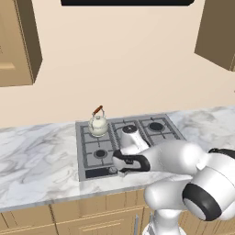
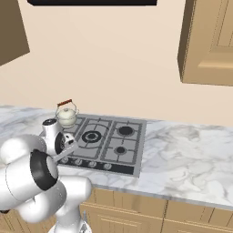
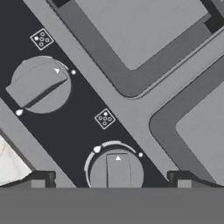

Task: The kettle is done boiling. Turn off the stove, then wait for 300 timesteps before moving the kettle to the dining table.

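Observation:
The cream-white kettle [image 1: 98, 124] [image 2: 67, 116] stands on the back left burner of the grey steel stove [image 1: 137, 127] [image 2: 110, 146], its wire handle upright. My arm reaches down over the stove's front knob strip. In the hand view my gripper [image 3: 112, 180] is open, its two fingertips [image 3: 41, 180] straddling a round knob [image 3: 117, 169] without touching it. A second knob [image 3: 39, 85] lies further along the black strip. Black grates [image 3: 131, 85] cross the steel top beyond. The dining table is out of view.
White-grey marble counter [image 1: 36, 156] [image 2: 191, 154] runs on both sides of the stove. Wooden wall cabinets [image 1: 18, 41] [image 2: 209, 41] hang at either side, a dark hood [image 1: 126, 2] above. Wooden cabinet fronts [image 2: 136, 214] sit below the counter.

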You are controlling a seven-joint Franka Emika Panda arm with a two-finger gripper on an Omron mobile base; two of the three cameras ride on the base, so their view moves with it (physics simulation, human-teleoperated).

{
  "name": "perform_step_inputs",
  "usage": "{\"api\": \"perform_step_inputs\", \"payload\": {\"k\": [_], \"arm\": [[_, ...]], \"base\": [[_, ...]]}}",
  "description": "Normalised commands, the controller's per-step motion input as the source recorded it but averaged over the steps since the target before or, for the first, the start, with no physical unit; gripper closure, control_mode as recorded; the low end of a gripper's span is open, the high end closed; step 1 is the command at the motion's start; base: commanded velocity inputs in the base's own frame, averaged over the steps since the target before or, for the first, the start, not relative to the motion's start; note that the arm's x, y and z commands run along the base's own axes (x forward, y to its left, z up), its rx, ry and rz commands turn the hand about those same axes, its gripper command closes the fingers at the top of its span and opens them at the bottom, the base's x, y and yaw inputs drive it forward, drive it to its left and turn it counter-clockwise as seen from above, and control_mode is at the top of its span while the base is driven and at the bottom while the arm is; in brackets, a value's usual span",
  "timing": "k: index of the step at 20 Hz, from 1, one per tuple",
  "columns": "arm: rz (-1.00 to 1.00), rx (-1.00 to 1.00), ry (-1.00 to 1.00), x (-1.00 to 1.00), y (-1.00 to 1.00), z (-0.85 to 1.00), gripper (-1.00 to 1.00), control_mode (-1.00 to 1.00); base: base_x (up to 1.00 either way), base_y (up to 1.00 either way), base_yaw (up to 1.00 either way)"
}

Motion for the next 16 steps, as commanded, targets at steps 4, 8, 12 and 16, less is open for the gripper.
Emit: {"api": "perform_step_inputs", "payload": {"k": [4, 8, 12, 16], "arm": [[0.0, 0.0, 0.0, 0.14, 0.0, -0.17, -1.0, -1.0], [0.01, 0.0, 0.0, 0.06, 0.0, -0.15, -1.0, -1.0], [0.0, 0.0, 0.0, 0.0, 0.0, -0.27, -1.0, -1.0], [0.0, 0.0, -0.05, -0.05, 0.0, -0.31, 1.0, -1.0]], "base": [[0.0, 0.0, 0.0], [0.0, 0.0, 0.0], [0.0, 0.0, 0.0], [0.0, 0.0, 0.0]]}}
